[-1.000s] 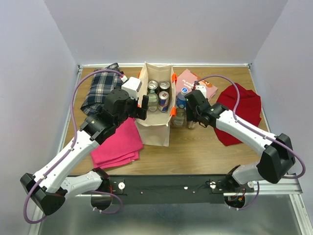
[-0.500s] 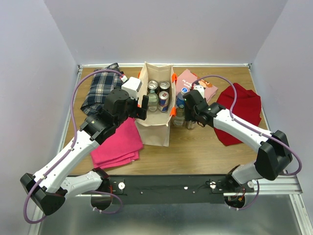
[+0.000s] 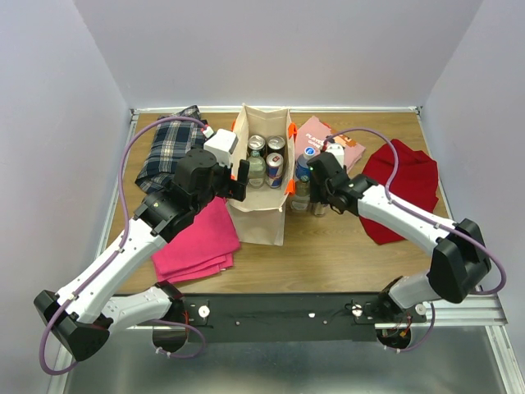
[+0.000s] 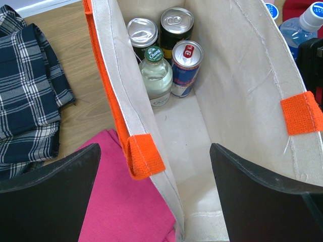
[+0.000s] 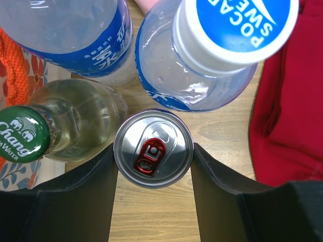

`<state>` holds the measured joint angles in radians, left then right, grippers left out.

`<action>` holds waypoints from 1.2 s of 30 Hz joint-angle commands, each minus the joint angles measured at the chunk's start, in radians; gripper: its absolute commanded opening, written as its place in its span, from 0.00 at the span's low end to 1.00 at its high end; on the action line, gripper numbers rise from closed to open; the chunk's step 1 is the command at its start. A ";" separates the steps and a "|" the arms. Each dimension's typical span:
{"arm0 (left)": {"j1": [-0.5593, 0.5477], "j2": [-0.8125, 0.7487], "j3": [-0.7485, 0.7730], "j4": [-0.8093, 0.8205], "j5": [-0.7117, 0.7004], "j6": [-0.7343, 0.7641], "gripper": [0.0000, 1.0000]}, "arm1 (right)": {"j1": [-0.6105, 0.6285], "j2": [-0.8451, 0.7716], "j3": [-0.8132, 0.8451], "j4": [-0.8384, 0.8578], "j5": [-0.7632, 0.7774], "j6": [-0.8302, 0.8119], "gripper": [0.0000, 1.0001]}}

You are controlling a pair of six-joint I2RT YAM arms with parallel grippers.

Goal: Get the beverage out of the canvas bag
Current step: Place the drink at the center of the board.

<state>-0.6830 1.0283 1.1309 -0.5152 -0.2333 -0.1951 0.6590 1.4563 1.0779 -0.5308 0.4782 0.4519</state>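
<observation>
The beige canvas bag (image 3: 261, 209) with orange handles stands open at mid table. Inside at its far end are a silver can (image 4: 142, 32), a dark can (image 4: 177, 19), a blue can (image 4: 186, 55) and a green-capped glass bottle (image 4: 155, 70). My left gripper (image 3: 240, 176) is open and straddles the bag's left wall (image 4: 113, 85), one finger inside and one over the pink cloth. My right gripper (image 3: 318, 199) is just right of the bag, shut on a red-tabbed can (image 5: 166, 138) that stands upright on the table.
Beside the held can stand a Pocari Sweat bottle (image 5: 237, 30), a blue-labelled water bottle (image 5: 75, 40) and a Chang glass bottle (image 5: 75, 121). A folded pink cloth (image 3: 197, 238), a plaid cloth (image 3: 168, 156), a red cloth (image 3: 402, 185) and a pink packet (image 3: 324, 135) lie around.
My right arm has shifted slightly toward the bag, its gripper staying around the can beside the bottles. The left arm and the bag have not moved.
</observation>
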 commanded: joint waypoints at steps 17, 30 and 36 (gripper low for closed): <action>-0.006 -0.017 -0.005 0.021 -0.006 -0.003 0.99 | -0.006 -0.070 -0.032 0.063 0.079 0.037 0.79; -0.006 -0.007 -0.005 0.027 0.005 -0.004 0.99 | -0.006 -0.146 0.034 0.000 0.050 0.037 0.86; -0.006 -0.001 -0.011 0.017 -0.004 0.014 0.99 | -0.006 -0.163 0.112 -0.035 0.007 0.027 0.85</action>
<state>-0.6830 1.0286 1.1309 -0.5106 -0.2329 -0.1944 0.6586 1.3254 1.1263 -0.5274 0.5098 0.4789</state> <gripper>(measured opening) 0.988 0.857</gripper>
